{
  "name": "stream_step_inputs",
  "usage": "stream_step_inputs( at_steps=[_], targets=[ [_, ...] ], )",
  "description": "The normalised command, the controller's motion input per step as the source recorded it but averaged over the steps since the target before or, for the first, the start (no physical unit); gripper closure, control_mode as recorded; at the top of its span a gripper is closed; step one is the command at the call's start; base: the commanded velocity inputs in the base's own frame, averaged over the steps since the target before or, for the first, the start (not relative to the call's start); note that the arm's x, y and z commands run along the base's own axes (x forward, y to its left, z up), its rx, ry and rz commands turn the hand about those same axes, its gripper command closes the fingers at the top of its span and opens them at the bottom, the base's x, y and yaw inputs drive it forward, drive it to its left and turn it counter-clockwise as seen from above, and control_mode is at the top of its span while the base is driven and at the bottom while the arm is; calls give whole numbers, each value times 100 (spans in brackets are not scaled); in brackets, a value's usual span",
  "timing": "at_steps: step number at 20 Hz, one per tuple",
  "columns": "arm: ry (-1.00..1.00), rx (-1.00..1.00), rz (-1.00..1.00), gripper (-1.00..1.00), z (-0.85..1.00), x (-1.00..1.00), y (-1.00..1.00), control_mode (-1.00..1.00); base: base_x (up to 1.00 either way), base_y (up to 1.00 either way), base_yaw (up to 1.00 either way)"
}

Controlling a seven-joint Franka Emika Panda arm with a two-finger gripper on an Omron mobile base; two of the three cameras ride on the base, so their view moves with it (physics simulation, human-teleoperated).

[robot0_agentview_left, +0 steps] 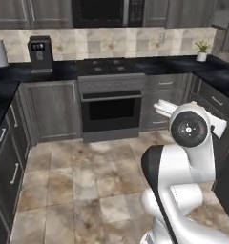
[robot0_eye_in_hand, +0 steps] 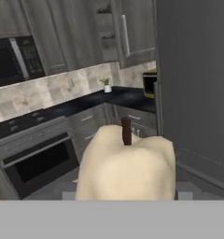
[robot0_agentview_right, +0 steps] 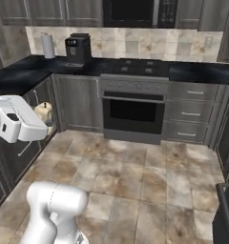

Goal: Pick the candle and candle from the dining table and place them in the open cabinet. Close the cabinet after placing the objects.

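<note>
A cream, lumpy candle [robot0_eye_in_hand: 128, 168] with a dark wick looms close in the hand view, held between the jaws, and it hides the finger tips. The right base view shows the same candle [robot0_agentview_right: 43, 111] as a beige lump at the tip of my gripper [robot0_agentview_right: 46, 116], which hangs above the floor near the left-hand cabinets. Up in the hand view, the grey wall cabinet [robot0_eye_in_hand: 104, 25] stands open, with its inner shelves showing and its door [robot0_eye_in_hand: 135, 32] swung aside. The dining table is out of view.
An oven [robot0_agentview_right: 133, 112] under a black counter faces me across the tiled floor [robot0_agentview_right: 135, 167]. A coffee machine [robot0_agentview_right: 78, 47] and a paper towel roll [robot0_agentview_right: 48, 45] stand on the counter. In the hand view, a yellow microwave [robot0_eye_in_hand: 150, 84] and a tall grey panel [robot0_eye_in_hand: 193, 93] are on the right.
</note>
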Motion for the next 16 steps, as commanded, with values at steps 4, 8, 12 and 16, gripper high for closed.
stream_step_inputs(
  at_steps=[4, 8, 12, 16],
  targets=[
    [0, 0, 0, 100, 0, 0, 0, 100, 81, -13, -5],
    [0, 0, 0, 100, 0, 0, 0, 100, 74, -11, -16],
    [0, 0, 0, 100, 0, 0, 0, 100, 67, -11, -20],
    [0, 0, 0, 100, 0, 0, 0, 100, 61, -13, -22]
  ],
)
